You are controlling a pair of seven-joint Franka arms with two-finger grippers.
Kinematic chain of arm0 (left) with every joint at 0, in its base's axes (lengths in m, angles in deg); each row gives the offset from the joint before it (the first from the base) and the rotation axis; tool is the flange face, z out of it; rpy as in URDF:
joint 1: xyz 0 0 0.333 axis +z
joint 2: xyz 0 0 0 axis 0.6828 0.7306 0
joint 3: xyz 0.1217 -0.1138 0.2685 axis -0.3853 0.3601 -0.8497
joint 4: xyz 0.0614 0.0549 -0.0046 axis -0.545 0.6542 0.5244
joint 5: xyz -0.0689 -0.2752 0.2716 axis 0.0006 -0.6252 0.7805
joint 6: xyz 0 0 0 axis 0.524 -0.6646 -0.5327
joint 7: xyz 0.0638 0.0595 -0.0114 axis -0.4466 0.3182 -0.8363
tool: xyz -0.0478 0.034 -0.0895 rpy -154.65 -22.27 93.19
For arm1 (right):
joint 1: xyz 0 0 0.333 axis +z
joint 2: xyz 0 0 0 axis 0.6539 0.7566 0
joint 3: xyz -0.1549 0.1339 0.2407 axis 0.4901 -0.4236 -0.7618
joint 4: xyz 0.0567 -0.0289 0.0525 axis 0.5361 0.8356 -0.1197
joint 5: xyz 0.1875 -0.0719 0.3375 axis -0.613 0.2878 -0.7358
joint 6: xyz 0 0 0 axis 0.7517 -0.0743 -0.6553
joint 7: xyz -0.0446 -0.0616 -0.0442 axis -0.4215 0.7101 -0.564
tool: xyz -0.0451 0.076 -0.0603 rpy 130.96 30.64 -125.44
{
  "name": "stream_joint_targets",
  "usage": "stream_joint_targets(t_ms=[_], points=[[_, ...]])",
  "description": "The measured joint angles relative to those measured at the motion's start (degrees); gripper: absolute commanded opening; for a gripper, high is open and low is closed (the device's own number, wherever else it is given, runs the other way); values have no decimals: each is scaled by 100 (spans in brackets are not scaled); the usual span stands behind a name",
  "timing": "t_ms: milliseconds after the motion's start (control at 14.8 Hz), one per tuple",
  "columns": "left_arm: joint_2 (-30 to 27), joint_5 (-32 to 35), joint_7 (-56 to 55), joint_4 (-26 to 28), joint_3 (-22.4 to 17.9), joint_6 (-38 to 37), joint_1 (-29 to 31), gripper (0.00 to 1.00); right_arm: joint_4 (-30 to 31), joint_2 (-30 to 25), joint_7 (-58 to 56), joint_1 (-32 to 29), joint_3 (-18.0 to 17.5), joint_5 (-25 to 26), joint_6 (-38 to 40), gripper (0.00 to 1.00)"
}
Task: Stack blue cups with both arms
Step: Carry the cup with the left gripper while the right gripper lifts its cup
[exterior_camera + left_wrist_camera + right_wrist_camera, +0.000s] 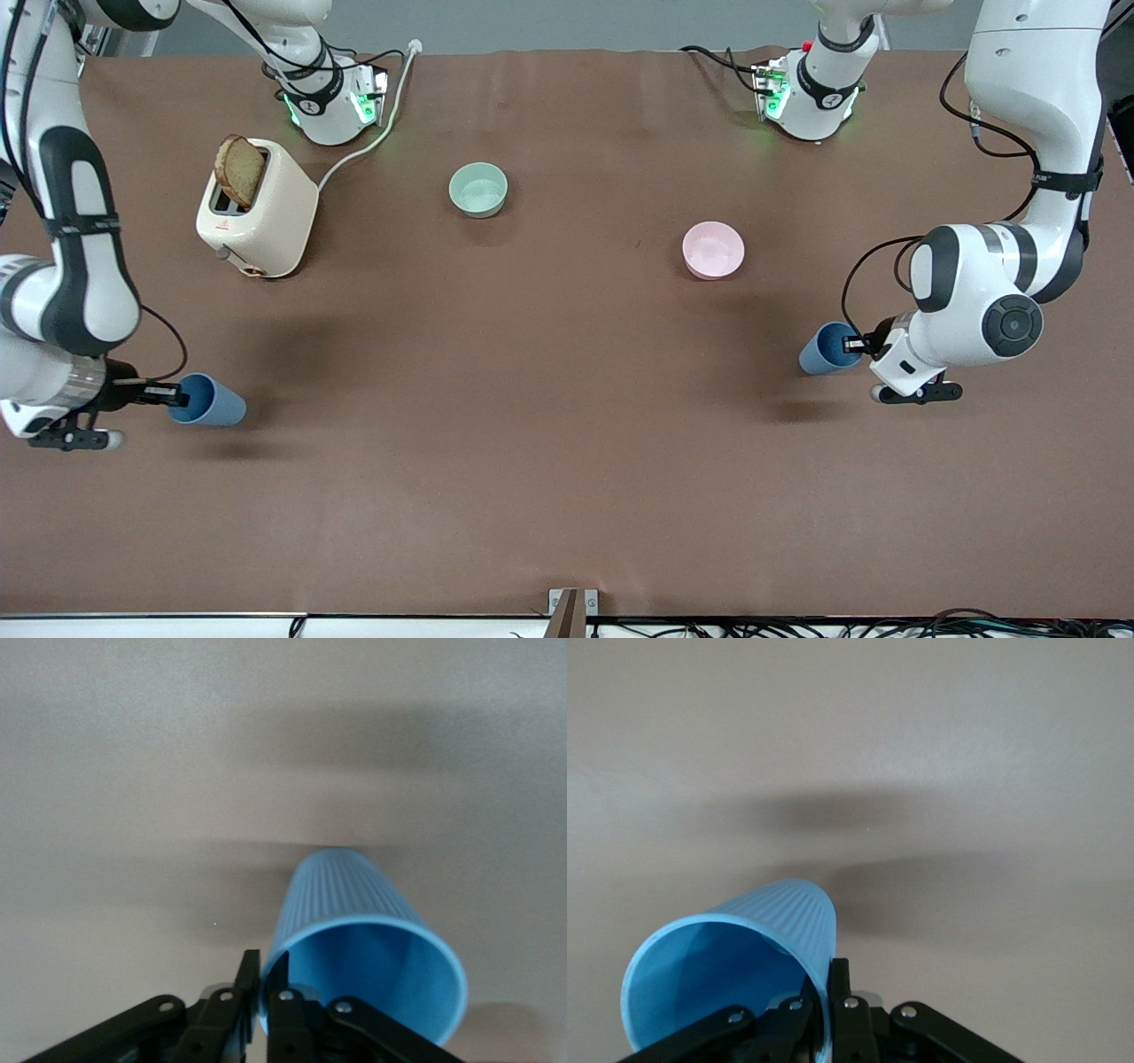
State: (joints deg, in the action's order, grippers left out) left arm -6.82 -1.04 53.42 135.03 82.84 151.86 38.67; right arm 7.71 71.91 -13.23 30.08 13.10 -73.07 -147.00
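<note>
My left gripper (pixel 855 344) is shut on the rim of one blue cup (pixel 826 348). It holds the cup on its side a little above the table, at the left arm's end. In the left wrist view the fingers (pixel 264 979) pinch the cup's (pixel 354 912) wall, one inside and one outside. My right gripper (pixel 174 392) is shut on the rim of the other blue cup (pixel 213 401), also on its side above the table, at the right arm's end. The right wrist view shows that gripper (pixel 829 979) pinching its cup's (pixel 735 957) wall the same way.
A cream toaster (pixel 261 213) with a slice of bread (pixel 239 170) stands near the right arm's base, its white cord (pixel 372 133) trailing toward the base. A mint-green bowl (pixel 478 189) and a pink bowl (pixel 713 249) sit mid-table between the arms.
</note>
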Motion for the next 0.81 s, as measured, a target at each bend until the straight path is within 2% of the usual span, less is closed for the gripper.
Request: stream_joint_targets(t_ms=[269, 606, 808], points=[[-34, 4, 0, -231, 30, -37, -11, 1, -125, -827, -1, 122, -11, 9, 468, 2], [-80, -4, -126, -1384, 849, -672, -94, 1, -149, -2009, 125, 411, -19, 461, 1819, 2], [9, -14, -167, -1813, 1118, -781, -549, 0, -124, -2620, 208, 490, -20, 488, 2609, 2]])
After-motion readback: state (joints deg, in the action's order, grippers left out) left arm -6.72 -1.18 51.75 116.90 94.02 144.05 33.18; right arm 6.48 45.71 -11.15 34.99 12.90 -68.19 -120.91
